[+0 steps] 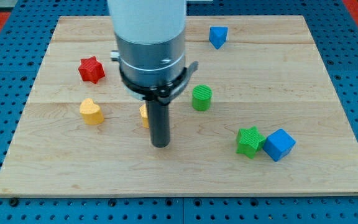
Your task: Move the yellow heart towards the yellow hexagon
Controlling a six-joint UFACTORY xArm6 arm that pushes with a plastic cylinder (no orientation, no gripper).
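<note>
Camera view shows the arm reaching down over a pale wooden tabletop (328,180), its dark rod ending in my tip (160,145) near the board's middle. No gripper is fitted, so nothing opens, closes or holds; the rod only pushes.

The yellow heart (91,111) sits to the view's left of the rod, clearly apart from the tip. A second yellow block, taken to be the yellow hexagon (143,114), is mostly hidden behind the rod, just above and left of the tip; its shape cannot be confirmed from the sliver showing.

To do the step well, the tip likely needs to travel round to the heart's far left side without brushing the hexagon, then press at the middle of that side and push steadily toward the view's right. An off-centre contact on the heart's rounded lobes would probably spin it or let it slip past.

Each block looks like ribbed, printed plastic with a matte finish. A red star (91,69) lies above the heart, a blue block (217,36) near the top, a green cylinder (201,98) right of the rod, and a green star (250,141) touching a blue cube (279,144) at lower right. The wood shows fine grain and plank seams.
</note>
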